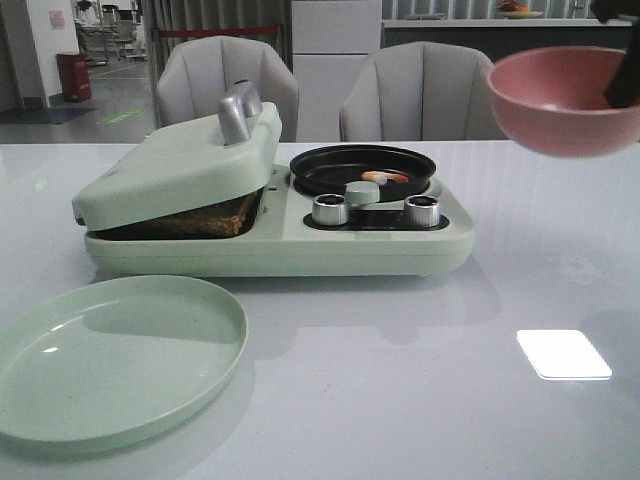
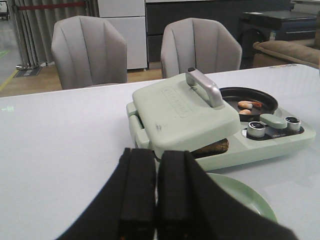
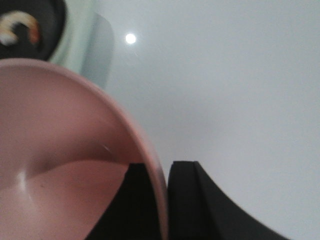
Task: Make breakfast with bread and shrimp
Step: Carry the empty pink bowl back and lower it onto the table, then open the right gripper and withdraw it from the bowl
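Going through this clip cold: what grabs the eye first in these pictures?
The pale green breakfast maker mid-table, its lid propped ajar over the bread, with the shrimp in its black pan. Next, the pink bowl held aloft at far right, its rim pinched in the right gripper.

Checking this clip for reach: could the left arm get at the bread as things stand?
Probably not directly. The bread sits under the lowered lid of the breakfast maker, only its edge showing. The left gripper is shut and empty, clear of the lid; it would likely have to raise the handle first.
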`<state>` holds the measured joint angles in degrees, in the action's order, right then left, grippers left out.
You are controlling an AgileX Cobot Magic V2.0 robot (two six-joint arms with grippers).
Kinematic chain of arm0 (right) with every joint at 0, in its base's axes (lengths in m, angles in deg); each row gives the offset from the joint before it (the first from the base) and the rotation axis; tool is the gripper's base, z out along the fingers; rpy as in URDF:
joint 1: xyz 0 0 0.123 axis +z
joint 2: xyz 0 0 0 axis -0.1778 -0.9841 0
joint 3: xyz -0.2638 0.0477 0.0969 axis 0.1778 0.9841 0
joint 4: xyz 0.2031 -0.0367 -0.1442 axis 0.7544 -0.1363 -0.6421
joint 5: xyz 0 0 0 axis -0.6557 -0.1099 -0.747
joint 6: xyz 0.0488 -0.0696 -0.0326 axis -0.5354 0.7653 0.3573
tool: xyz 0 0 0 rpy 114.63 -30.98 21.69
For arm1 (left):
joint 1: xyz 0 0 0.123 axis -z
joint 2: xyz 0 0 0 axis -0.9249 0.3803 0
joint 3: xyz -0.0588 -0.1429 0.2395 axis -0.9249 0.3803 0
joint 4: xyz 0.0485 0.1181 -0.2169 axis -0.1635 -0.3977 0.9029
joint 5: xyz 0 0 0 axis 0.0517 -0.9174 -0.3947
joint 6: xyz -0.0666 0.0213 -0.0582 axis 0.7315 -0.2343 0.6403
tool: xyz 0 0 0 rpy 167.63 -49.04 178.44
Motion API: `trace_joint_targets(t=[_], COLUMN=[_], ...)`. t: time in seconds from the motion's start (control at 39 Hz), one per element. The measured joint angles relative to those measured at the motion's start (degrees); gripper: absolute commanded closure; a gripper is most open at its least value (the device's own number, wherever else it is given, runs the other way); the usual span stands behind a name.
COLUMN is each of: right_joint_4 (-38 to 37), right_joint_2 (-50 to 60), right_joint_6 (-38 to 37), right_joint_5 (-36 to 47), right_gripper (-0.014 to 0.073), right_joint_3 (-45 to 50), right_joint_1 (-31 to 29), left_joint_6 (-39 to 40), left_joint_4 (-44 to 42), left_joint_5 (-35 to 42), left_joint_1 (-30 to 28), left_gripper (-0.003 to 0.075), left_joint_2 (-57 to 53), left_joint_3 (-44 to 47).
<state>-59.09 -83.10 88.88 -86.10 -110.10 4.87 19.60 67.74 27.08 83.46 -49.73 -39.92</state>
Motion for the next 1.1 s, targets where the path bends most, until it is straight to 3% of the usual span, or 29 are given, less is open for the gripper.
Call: trace_joint_targets(t=[0.21,0.54,0.87,1.1], right_joint_4=[-2.72,1.05,1.14,-2.35], right_joint_2=[-1.51,-6.30,-7.85,-5.46], right_joint_6=[-5.17,-5.80,-4.01,-3.63], right_joint_5=[-0.08,3.99,6.15,4.76], right_gripper=[0.0452,0.0435,0.0180,0.0167], right_joint_3=[6.42,10.17,10.17,10.17], right_joint_1=[0.00,0.00,0.00,0.00], left_joint_6=[0.00,0.00,0.00,0.00], left_joint_4=[0.00,0.00,0.00,0.00], left_joint_5=[0.00,0.00,0.00,0.00], left_joint_1=[0.00,0.00,0.00,0.00], left_gripper=[0.0606,0.0607,0.0607,0.0606], left_joint_2=[0.00,0.00,0.00,0.00], left_joint_3=[0.00,0.00,0.00,0.00])
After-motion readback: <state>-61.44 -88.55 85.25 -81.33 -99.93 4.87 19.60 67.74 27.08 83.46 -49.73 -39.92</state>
